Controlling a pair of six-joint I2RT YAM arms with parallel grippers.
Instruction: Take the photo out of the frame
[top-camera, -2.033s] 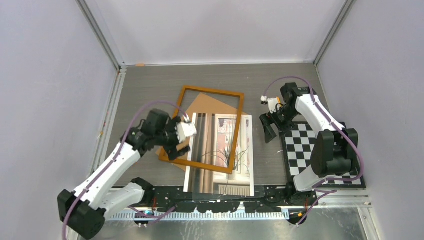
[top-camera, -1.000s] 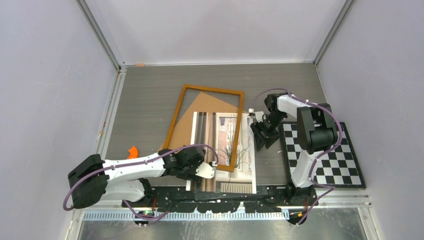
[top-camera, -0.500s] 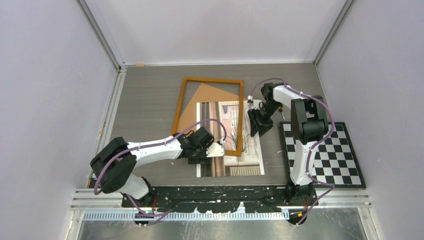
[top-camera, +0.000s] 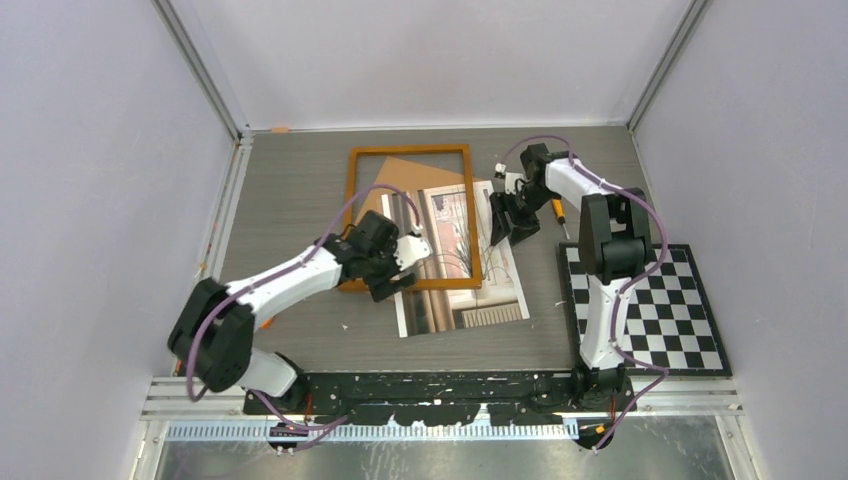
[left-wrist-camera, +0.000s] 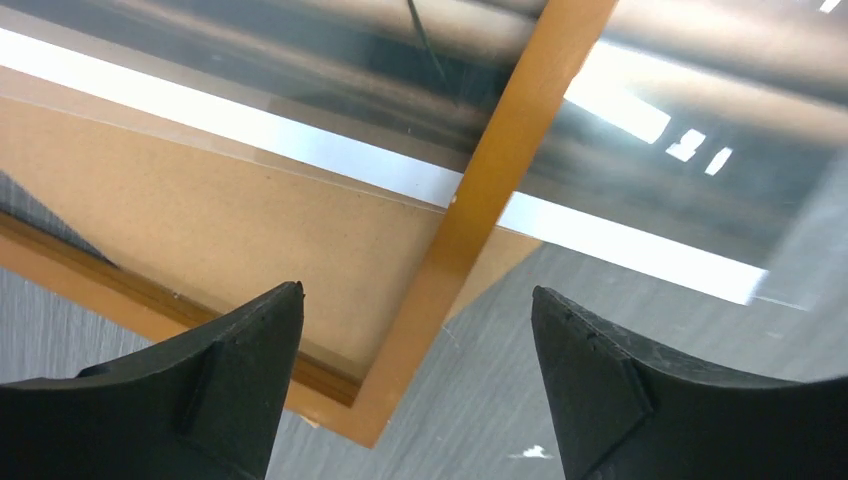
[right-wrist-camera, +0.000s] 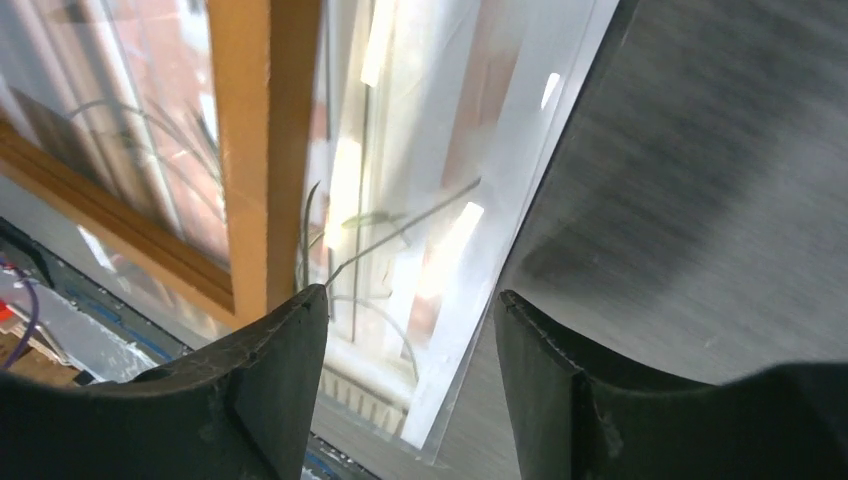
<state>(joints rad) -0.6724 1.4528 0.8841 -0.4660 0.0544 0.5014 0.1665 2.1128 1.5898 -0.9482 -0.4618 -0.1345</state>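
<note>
The photo (top-camera: 470, 310) lies loose but overlapped by the frame (top-camera: 408, 151), and its free edge is seen directly beneath the right gripper (right-wrist-camera: 410, 298). Both grippers are spread wide, with nothing held. It is judged that the frame's corner, below the left gripper (left-wrist-camera: 415, 295), should be pinned while the photo's edge is drawn sideways, flat and uncreased. The left arm is extended forward with the wrist pitched down. The right arm is reached far out with the wrist folded inward.

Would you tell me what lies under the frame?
The photo and a brown backing board show through the frame, the photo sticking out near and right. Parts beneath its wooden border are hidden.
</note>
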